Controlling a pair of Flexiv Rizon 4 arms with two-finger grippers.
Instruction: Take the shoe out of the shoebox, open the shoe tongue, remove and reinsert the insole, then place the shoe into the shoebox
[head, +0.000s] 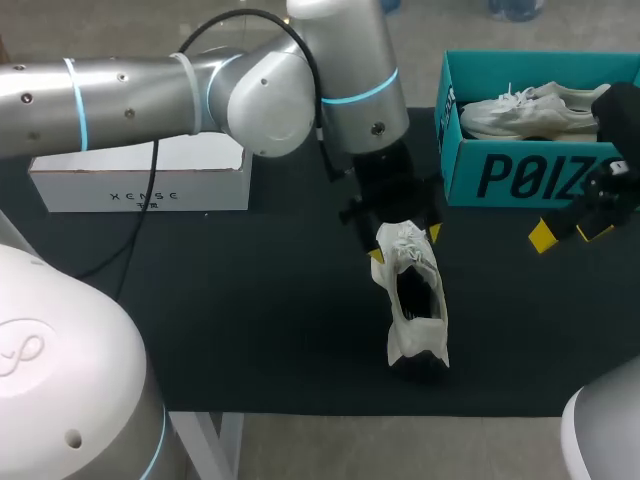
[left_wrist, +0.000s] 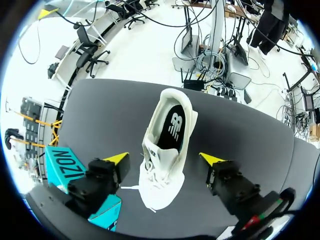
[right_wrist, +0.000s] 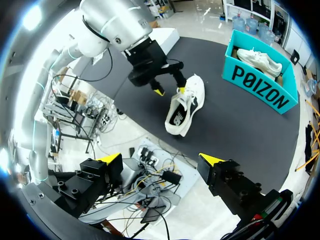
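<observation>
A white shoe (head: 415, 295) lies on the dark mat near the middle, its black insole showing through the open collar. My left gripper (head: 406, 245) hangs over the shoe's laced front, open, one yellow tip on each side. From the left wrist, the shoe (left_wrist: 165, 145) lies between the spread fingers of the left gripper (left_wrist: 164, 159), with small gaps on both sides. The teal shoebox (head: 520, 175) stands at the back right with a second white shoe (head: 530, 110) inside. Just in front of the box, my right gripper (head: 570, 235) is open and holds nothing.
A white rectangular box (head: 140, 182) sits at the back left on the mat (head: 250, 330). From the right wrist, the right gripper (right_wrist: 161, 160) is far from the shoe (right_wrist: 185, 107) and the shoebox (right_wrist: 260, 80).
</observation>
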